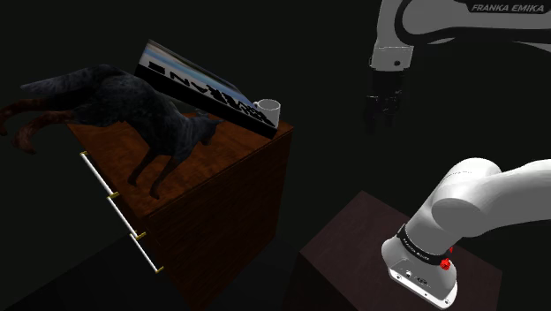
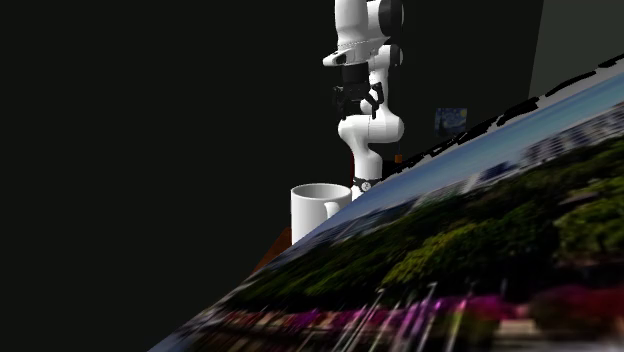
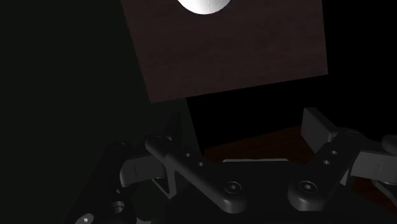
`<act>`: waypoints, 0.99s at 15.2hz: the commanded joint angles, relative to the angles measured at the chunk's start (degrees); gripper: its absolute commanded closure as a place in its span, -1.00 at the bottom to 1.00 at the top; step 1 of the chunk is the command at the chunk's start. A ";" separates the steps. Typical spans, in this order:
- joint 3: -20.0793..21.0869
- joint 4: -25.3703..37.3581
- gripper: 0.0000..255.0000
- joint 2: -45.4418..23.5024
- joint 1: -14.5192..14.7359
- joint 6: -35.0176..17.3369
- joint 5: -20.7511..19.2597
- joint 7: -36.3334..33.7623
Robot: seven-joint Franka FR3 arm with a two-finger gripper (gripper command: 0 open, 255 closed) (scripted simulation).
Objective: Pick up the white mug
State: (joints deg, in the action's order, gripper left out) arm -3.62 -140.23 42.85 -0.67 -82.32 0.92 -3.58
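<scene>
The claw [image 1: 386, 113] hangs open, empty — well apart from the white mug [image 1: 268, 112], which stands at a corner of the surface [image 1: 237, 143] beside a tilted picture panel [image 1: 201, 86].

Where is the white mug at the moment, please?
In the shoulder view the mug stands at the far right corner of the cabinet, by the low end of the tilted picture board, left of the gripper.

One white mug [image 1: 267, 110], one dark dog figure [image 1: 132, 102] and one tilted flat panel printed with a landscape [image 1: 203, 88] share one brown wooden table [image 1: 230, 194], all lower than the one black pincer [image 1: 381, 122] and well apart from it. The table's front carries four small brass fittings [image 1: 113, 194]. One white arm [image 1: 477, 203] rises from one dark box stand [image 1: 353, 238].
</scene>
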 commanded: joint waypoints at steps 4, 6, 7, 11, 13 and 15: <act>0.48 1.71 -1.00 -5.81 0.02 -5.31 0.57 -1.38; 0.76 3.22 -1.00 -9.79 0.01 -8.57 0.87 -2.26; 0.88 4.09 -1.00 -11.79 0.00 -10.10 1.01 -2.69; 1.25 8.28 -1.00 -19.87 -0.05 -15.60 1.41 -4.38; 1.38 10.79 -1.00 -23.92 -0.10 -17.93 1.54 -5.20; 1.46 13.56 -1.00 -27.96 -0.15 -19.99 1.63 -6.01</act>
State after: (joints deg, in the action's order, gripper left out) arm -2.14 -127.74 17.00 -0.74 -100.81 2.54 -9.26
